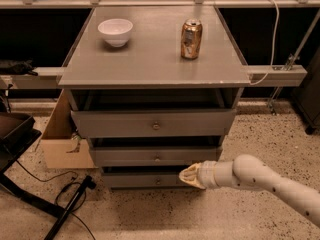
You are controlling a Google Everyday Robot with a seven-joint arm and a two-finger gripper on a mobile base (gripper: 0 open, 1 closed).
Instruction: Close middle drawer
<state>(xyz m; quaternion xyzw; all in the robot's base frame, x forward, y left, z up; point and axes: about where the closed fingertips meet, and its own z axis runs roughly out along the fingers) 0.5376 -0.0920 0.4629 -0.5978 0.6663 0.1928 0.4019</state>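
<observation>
The grey cabinet (150,64) has three drawers, all pulled out a little. The middle drawer (130,157) has a low flat front and a small round knob (157,159), with a dark gap above it. My gripper (186,176) is at the end of the white arm (260,181) that comes in from the lower right. It sits just below the right part of the middle drawer's front, level with the bottom drawer (135,180). Its cream fingers are drawn together and point left, holding nothing.
A white bowl (115,31) and a copper soda can (191,39) stand on the cabinet top. A cardboard box (60,144) is left of the cabinet. A black stand and cables (70,204) lie on the speckled floor at the lower left. A white cable (272,34) hangs at the right.
</observation>
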